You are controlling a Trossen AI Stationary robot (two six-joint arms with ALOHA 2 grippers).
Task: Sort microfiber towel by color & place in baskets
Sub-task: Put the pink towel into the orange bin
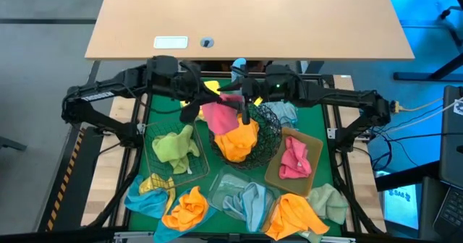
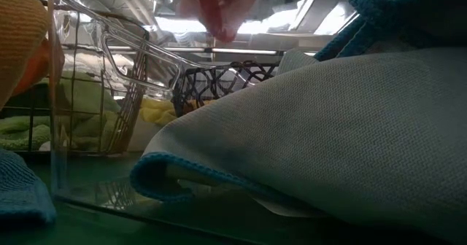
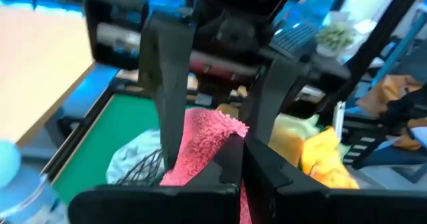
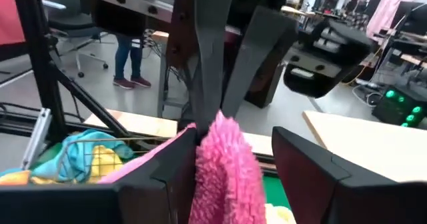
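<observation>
Two grippers: left gripper pinches one pink towel, right gripper still open around it.
Position: towel hangs above round wire bowl, 12 o'clock of mat.
Texture: fuzzy, limp.

Both arms reach inward and meet above the table's middle. The left gripper pinches one pink towel between closed fingers, and the right gripper is still open around it.

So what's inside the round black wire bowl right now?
An orange towel fills the wire bowl. A pink towel, held above by the left gripper, covers part of it, so anything beneath is hidden.
</observation>
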